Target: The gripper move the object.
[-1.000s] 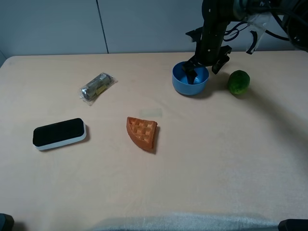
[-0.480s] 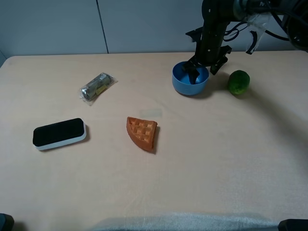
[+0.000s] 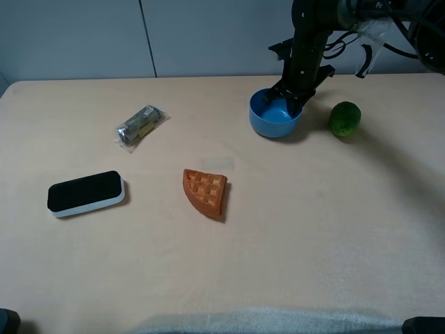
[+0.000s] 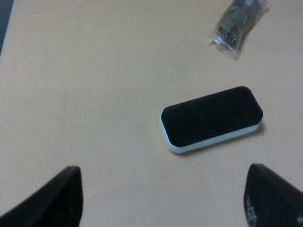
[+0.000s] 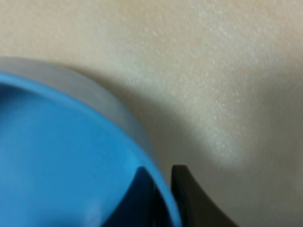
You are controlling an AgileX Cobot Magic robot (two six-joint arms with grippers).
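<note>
The blue bowl [image 3: 273, 120] stands at the table's back right. My right gripper [image 3: 293, 98] comes down from above onto the bowl's far right rim and is shut on it. In the right wrist view one dark finger [image 5: 141, 191] is inside the bowl [image 5: 57, 156] and the other is outside, with the rim pinched between them at my right gripper [image 5: 163, 198]. My left gripper [image 4: 161, 201] is open and empty, its fingertips wide apart above the table near a black and white eraser [image 4: 211, 119]. It does not show in the high view.
A green lime [image 3: 345, 118] lies just right of the bowl. An orange waffle wedge [image 3: 205, 192] lies mid-table. A wrapped packet [image 3: 140, 126] and the black and white eraser [image 3: 85, 193] lie at the left. The packet also shows in the left wrist view [image 4: 238, 22].
My right gripper's fingers have closed from a wide spread onto the bowl's rim. The bowl and the other things have stayed in place.
</note>
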